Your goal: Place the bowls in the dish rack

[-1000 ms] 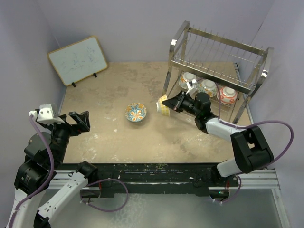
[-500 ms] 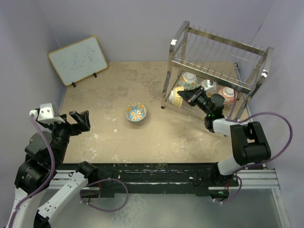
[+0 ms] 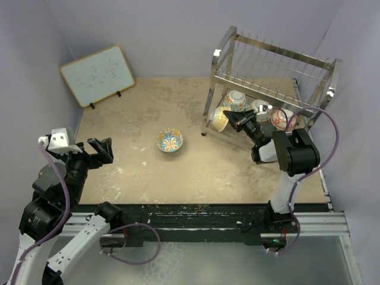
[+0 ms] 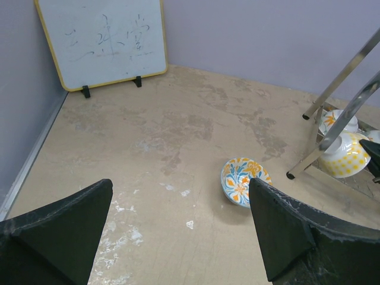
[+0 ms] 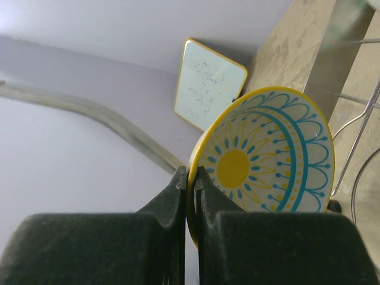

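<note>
Right arm (image 3: pixel 294 151) reaches far and left into the lower tier of the dish rack (image 3: pixel 267 90). The right jaws are pinched tight on the rim of a yellow-patterned bowl (image 3: pixel 220 119), held on edge at that tier's left end; we can't tell if it touches the wires. Left arm (image 3: pixel 65 178) is folded at the near left, left jaws spread wide above the worktop (image 3: pixel 148 113), holding nothing. We count five bowls: the gripped one, three in the lower tier (left bowl (image 3: pixel 236 100), middle bowl (image 3: pixel 260 108), red-orange bowl (image 3: pixel 284 119)), and a blue-orange bowl (image 3: pixel 170 141) upright mid-worktop. One rack far right, one whiteboard (image 3: pixel 97 75) far left
</note>
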Robot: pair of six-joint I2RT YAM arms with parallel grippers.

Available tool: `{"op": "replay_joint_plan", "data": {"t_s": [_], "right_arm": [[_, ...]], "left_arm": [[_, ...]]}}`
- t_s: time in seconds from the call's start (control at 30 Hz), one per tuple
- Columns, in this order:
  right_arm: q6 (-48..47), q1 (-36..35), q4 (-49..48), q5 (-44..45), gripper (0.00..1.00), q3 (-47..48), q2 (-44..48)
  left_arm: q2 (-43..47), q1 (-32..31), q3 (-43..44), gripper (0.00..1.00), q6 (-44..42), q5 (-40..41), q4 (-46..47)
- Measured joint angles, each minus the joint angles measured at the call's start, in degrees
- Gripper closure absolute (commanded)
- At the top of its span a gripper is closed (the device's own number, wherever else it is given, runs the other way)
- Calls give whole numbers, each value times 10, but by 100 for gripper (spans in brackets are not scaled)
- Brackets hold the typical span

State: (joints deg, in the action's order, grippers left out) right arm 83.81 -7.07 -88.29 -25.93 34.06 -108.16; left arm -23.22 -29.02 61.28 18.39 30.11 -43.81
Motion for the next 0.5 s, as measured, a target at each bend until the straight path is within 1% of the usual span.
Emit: {"op": "replay_joint_plan", "data": {"t_s": [0.17, 0.3, 0.43, 0.5], "right_arm": [[43, 2, -32, 28, 99, 31, -57], [50, 7, -42, 35, 98, 31, -66], [56, 13, -51, 35, 94, 28, -72], [62, 20, -55, 37, 88, 25, -77]], "left_arm": [[-1, 0, 0, 1, 0, 1, 0], [-1, 0, 0, 1, -2, 3, 0], [-1, 0, 0, 1, -5, 4, 0], [-1, 0, 0, 1, -5, 4, 0]]}}
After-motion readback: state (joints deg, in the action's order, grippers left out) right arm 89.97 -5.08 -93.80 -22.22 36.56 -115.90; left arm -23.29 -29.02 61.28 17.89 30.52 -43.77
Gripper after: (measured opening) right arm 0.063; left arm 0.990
